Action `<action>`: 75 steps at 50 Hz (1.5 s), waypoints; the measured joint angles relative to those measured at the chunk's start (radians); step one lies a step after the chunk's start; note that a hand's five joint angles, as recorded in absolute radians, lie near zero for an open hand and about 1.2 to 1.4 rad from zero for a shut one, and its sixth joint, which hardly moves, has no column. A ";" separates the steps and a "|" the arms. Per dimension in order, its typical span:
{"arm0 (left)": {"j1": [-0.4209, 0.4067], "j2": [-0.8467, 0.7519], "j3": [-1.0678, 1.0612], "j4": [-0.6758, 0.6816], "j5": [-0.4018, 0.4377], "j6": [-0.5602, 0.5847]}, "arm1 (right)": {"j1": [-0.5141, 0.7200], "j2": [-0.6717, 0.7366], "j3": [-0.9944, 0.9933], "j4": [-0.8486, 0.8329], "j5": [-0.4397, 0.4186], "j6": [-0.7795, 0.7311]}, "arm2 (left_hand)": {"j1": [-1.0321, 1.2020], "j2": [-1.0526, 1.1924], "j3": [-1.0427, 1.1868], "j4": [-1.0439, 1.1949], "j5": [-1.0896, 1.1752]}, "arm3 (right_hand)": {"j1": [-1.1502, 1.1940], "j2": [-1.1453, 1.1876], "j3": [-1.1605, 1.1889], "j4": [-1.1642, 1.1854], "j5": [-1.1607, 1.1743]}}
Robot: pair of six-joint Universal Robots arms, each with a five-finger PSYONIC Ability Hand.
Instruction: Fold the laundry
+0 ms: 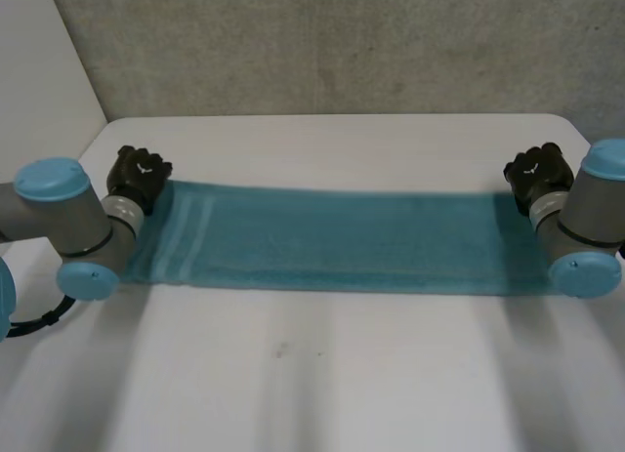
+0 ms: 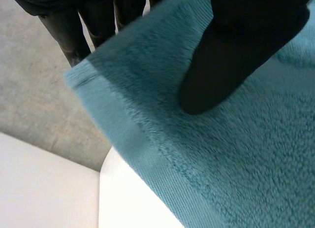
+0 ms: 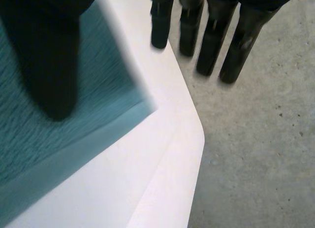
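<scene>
Head view: a long teal terry towel (image 1: 342, 242) lies stretched across the white tabletop (image 1: 312, 374), with the left hand (image 1: 139, 171) at one far corner and the right hand (image 1: 535, 171) at the other. Left wrist view adds what that misses: the thumb on top and fingers (image 2: 74, 26) beneath, pinching that corner. Whether the right hand grips, I cannot tell.

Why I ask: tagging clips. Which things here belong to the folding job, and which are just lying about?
Job: teal towel; left hand at its far left corner; right hand at its far right corner.
Merely there: white table; grey wall behind it.
</scene>
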 measured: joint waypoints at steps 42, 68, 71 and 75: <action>-0.066 0.635 -0.682 0.054 0.004 -0.422 | -0.362 -0.559 0.697 0.136 -0.433 0.431 | -0.899 -0.915 -0.919 -0.920 -0.887 | 0.128 0.079 0.045 0.047 0.032; -0.072 0.635 -0.699 0.065 0.004 -0.428 | -0.377 -0.400 0.665 0.001 -0.447 0.390 | -0.899 -0.915 -0.919 -0.920 -0.887 | 0.688 0.777 0.726 0.730 0.705; -0.071 0.635 -0.699 0.065 0.004 -0.428 | -0.390 -0.387 0.652 -0.015 -0.442 0.387 | -0.899 -0.915 -0.919 -0.920 -0.887 | 0.700 0.786 0.745 0.752 0.715; -0.071 0.636 -0.700 0.064 0.004 -0.428 | -0.412 -0.370 0.637 -0.022 -0.439 0.386 | -0.899 -0.915 -0.919 -0.920 -0.887 | 0.698 0.781 0.739 0.746 0.725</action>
